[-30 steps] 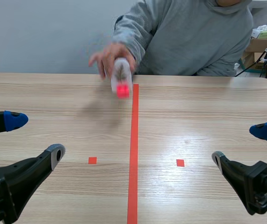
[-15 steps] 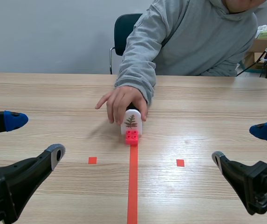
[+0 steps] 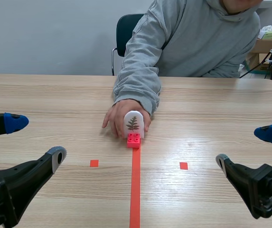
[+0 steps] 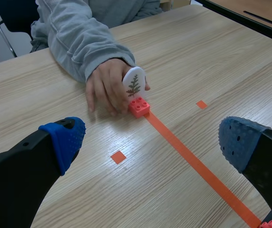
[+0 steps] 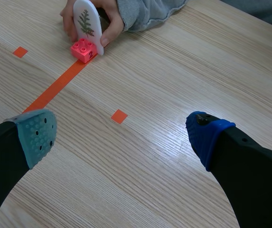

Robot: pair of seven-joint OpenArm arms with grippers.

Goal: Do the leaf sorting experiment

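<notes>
A white rounded card with a pressed leaf (image 3: 133,123) (image 4: 134,85) (image 5: 86,22) stands upright on a red brick (image 3: 134,139) (image 4: 139,107) (image 5: 83,49) partway along the central tape line. A person's hand (image 3: 119,114) (image 4: 105,85) holds the card from behind. My left gripper (image 3: 29,140) (image 4: 150,142) is open near the table's left front, well short of the card. At the right front my right gripper (image 3: 247,147) (image 5: 121,130) is open too, with nothing between its fingers.
The person in a grey sweatshirt (image 3: 192,38) sits across the table, the forearm resting on the wood. Cardboard boxes (image 3: 268,47) stand behind the table's far right corner. A chair (image 3: 126,28) is behind the person.
The person brought the leaf card down from mid-air and set it partway along the tape line, then shifted the hand slightly behind it. Both grippers stayed still.
</notes>
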